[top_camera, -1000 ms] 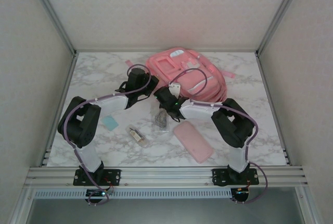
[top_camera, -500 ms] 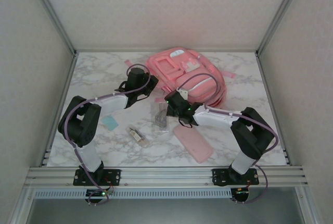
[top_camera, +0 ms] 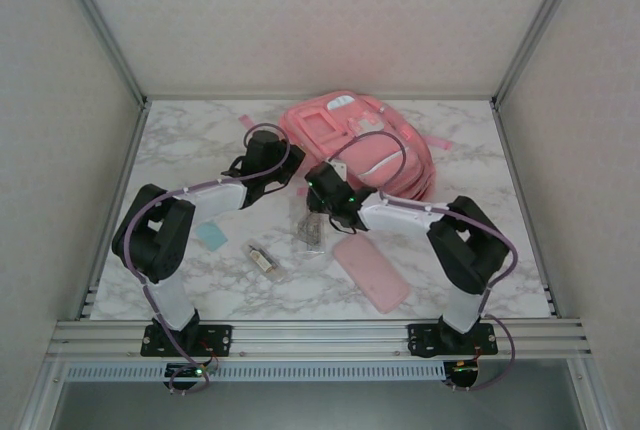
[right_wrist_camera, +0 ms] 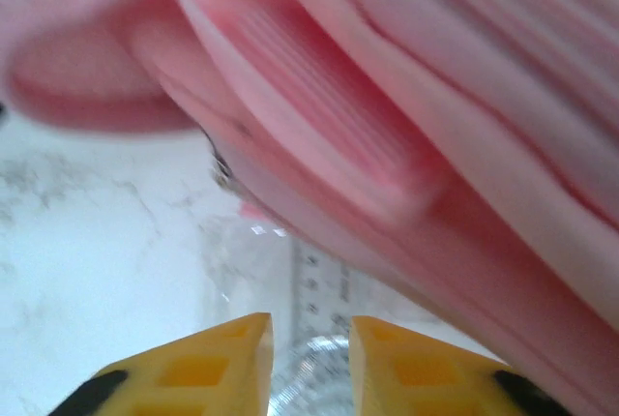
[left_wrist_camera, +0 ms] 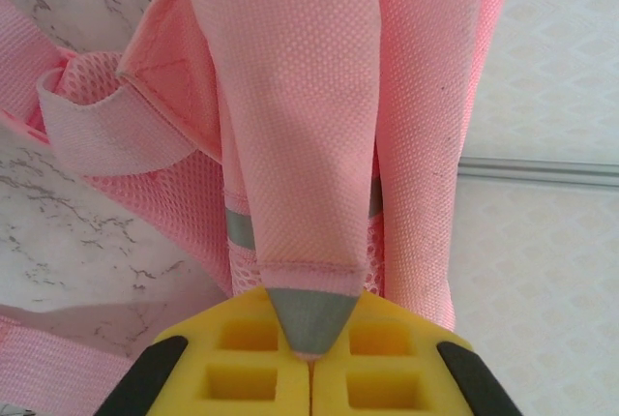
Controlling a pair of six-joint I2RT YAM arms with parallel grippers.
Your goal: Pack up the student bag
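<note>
The marble table (top_camera: 180,140) carries everything. The pink backpack (top_camera: 345,135) lies at the far middle of it, just ahead of both grippers, and is the largest thing there.

The left gripper (left_wrist_camera: 309,339) is clenched on the backpack: its yellow pads meet around a grey-tipped tab at the end of a pink fabric strip (left_wrist_camera: 290,116), which runs straight away from the fingertips. To the left of that strip, a mesh strap loop (left_wrist_camera: 106,126) sags toward the table, and more pink fabric hangs just to the right of the gripper.

The right gripper (right_wrist_camera: 309,343) is released, its two yellow fingers standing apart with nothing between them. The backpack's underside (right_wrist_camera: 435,116) looms close above and to the right of its fingertips, blurred. A clear ruler (right_wrist_camera: 314,290) lies on the table straight ahead, seen through the gap.

In the top view, a flat pink pencil case (top_camera: 371,272) lies on the near side of the right gripper, close beside its forearm. The ruler (top_camera: 310,227) rests just below that gripper. A small clear-wrapped object (top_camera: 263,258), too small to make out, sits further to the near left. A small teal piece (top_camera: 211,236) lies beside the left arm, well behind the left gripper.
</note>
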